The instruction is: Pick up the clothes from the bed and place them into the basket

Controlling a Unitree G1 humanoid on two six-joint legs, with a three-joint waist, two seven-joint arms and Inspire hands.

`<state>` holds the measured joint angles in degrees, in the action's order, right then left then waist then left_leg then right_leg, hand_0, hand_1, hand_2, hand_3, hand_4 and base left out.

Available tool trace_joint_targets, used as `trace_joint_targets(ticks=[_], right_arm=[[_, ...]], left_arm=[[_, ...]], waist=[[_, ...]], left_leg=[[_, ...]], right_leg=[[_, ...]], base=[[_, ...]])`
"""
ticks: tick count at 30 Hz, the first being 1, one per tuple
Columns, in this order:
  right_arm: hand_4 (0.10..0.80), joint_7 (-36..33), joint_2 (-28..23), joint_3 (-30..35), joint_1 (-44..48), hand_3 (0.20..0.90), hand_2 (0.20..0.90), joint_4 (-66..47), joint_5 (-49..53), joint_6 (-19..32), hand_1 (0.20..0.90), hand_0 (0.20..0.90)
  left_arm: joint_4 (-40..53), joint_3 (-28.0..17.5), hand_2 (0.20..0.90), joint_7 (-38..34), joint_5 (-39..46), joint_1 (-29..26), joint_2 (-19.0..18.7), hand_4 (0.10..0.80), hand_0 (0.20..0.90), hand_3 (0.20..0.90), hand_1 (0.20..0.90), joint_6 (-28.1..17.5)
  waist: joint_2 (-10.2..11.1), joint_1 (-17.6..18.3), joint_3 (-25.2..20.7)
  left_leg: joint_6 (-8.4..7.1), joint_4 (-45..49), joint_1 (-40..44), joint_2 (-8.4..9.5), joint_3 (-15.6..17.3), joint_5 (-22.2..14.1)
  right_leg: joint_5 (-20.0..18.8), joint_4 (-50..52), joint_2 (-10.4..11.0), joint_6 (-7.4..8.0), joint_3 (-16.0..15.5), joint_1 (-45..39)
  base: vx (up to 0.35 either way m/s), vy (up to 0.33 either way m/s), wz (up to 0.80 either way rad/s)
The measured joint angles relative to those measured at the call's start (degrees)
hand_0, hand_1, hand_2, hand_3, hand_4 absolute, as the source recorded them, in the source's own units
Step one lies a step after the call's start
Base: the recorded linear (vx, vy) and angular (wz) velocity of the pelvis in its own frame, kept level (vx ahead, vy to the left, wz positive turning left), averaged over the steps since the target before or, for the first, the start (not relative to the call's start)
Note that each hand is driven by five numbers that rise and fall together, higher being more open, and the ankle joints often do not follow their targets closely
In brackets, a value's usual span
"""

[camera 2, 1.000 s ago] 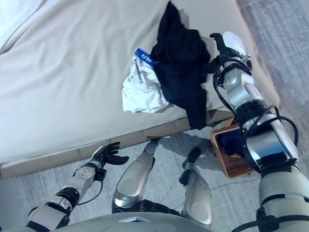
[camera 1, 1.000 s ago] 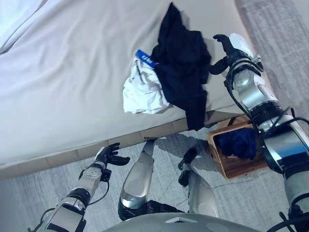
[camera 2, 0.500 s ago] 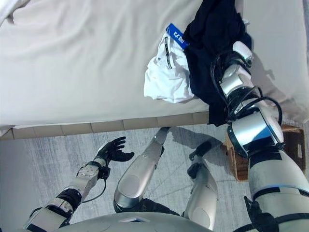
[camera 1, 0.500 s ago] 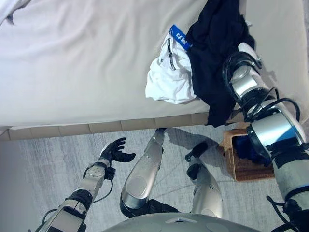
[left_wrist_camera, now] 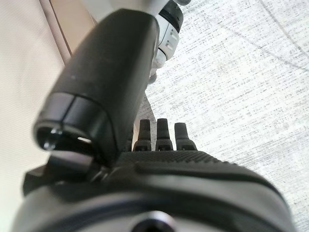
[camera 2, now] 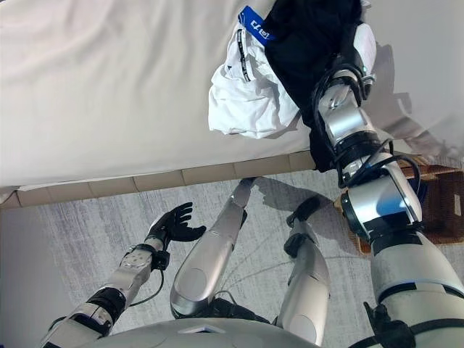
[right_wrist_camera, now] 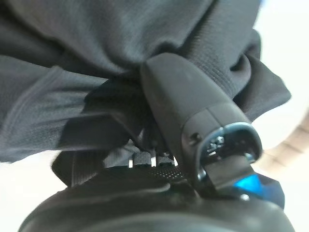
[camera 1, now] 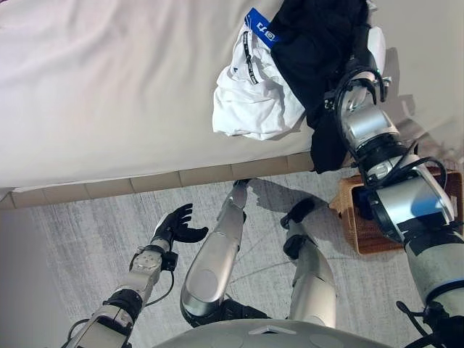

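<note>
Black garment and white garment lie heaped at the bed edge, not yet moved. Basket on the floor below that edge already holds something dark blue. Right hand is buried in the black cloth; its grip cannot be told. Left hand hangs over the floor, fingers spread, empty. The black cloth's draping tail may snag.
</note>
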<state>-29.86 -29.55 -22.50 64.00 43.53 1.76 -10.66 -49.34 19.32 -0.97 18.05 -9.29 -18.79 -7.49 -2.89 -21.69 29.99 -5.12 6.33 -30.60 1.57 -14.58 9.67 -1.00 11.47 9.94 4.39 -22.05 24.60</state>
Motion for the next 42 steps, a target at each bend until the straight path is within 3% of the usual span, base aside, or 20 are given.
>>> trace_joint_targets(ticks=[6, 12, 14, 17, 23, 32, 37, 42], right_arm=[[0.1, -7.9, -5.2, 3.2, -2.2, 0.2, 0.3, -14.0, -8.5, 1.6, 0.3, 0.3], [0.1, -11.8, -14.8, 8.3, -1.1, 0.2, 0.3, -26.0, -11.1, 3.8, 0.3, 0.3], [0.1, -12.2, -16.9, 10.3, -1.2, 0.2, 0.3, -27.9, -10.9, 3.7, 0.3, 0.3], [0.1, -12.3, -20.8, 11.4, -1.2, 0.2, 0.3, -29.7, -12.1, 3.7, 0.3, 0.3], [0.1, -11.1, -23.5, 11.9, -1.8, 0.2, 0.3, -30.1, -12.3, 3.5, 0.3, 0.3], [0.1, 2.0, -21.3, 13.2, -21.6, 0.2, 0.3, -28.0, -12.1, 4.9, 0.3, 0.3], [0.1, 5.3, -17.8, 13.0, -32.6, 0.2, 0.3, -23.8, -12.7, 5.5, 0.3, 0.3], [0.1, 7.0, -16.0, 10.9, -34.8, 0.2, 0.3, -20.3, -15.0, 5.7, 0.3, 0.3]], left_arm=[[-3.2, -1.7, 0.9, 0.2, -2.1, 0.5, -0.7, 0.8, 0.9, 0.9, 0.9, 1.0], [-3.6, -4.1, 0.9, 0.9, -5.2, 0.8, -2.3, 0.8, 0.9, 0.9, 0.9, 5.1], [-3.7, -5.0, 0.9, 1.4, -7.3, 2.3, -3.7, 0.8, 0.9, 0.9, 0.9, 5.4], [-4.5, -6.0, 0.9, 1.6, -9.7, 1.7, -3.7, 0.8, 0.9, 0.9, 0.9, 7.0], [-5.5, -6.1, 0.9, 3.1, -13.3, 1.4, -2.8, 0.8, 0.9, 0.9, 0.9, 8.8], [-8.2, -5.2, 0.9, 4.2, -14.7, 5.0, 0.8, 0.8, 0.9, 0.9, 0.9, 10.1], [-8.9, -4.8, 0.9, 4.2, -15.8, 7.6, 1.8, 0.8, 0.9, 0.9, 0.9, 9.7], [-8.9, -2.1, 0.9, 4.1, -15.7, 5.4, 1.9, 0.8, 0.9, 0.9, 0.9, 9.4]], waist=[[2.6, 1.1, 0.5], [6.4, 3.8, -0.2], [8.7, 5.8, -2.1], [9.7, 8.1, -2.8], [9.5, 12.4, -6.7], [5.3, 17.5, -15.4], [3.2, 19.6, -16.4], [1.6, 20.2, -16.2]], left_leg=[[0.52, -6.9, 17.8, -1.61, 3.1, -0.5], [0.87, -9.0, 25.5, -2.33, 6.5, -1.7], [1.1, -9.7, 27.7, -2.27, 8.4, -2.4], [1.1, -10.2, 30.4, -2.47, 10.0, -2.5], [0.95, -11.0, 33.3, -3.25, 13.0, -3.1], [2.13, -11.4, 37.3, -3.55, 16.0, -4.9], [2.31, -11.4, 37.7, -3.74, 17.3, -5.1], [2.61, -8.5, 32.2, -4.21, 18.1, -5.0]], right_leg=[[-1.5, -10.2, -2.5, 0.92, 2.1, -17.5], [-2.9, -14.0, -3.2, 0.48, 4.7, -24.2], [-3.1, -15.6, -3.5, 0.38, 6.5, -26.0], [-3.2, -16.5, -3.8, 0.27, 7.6, -28.1], [-3.2, -16.7, -4.4, 0.26, 10.6, -29.0], [-3.1, -16.7, -4.7, 0.25, 14.2, -30.9], [-3.1, -16.7, -4.8, 0.27, 15.5, -30.5], [-3.5, -15.3, -4.8, -0.59, 16.4, -24.9]], base=[[0.132, -0.075, -0.17], [0.11, -0.058, -0.31], [0.123, -0.072, -0.38], [0.088, -0.077, -0.26], [0.013, -0.062, -0.27], [0.004, -0.084, -0.21], [-0.056, -0.113, -0.15], [-0.287, -0.107, -0.1]])
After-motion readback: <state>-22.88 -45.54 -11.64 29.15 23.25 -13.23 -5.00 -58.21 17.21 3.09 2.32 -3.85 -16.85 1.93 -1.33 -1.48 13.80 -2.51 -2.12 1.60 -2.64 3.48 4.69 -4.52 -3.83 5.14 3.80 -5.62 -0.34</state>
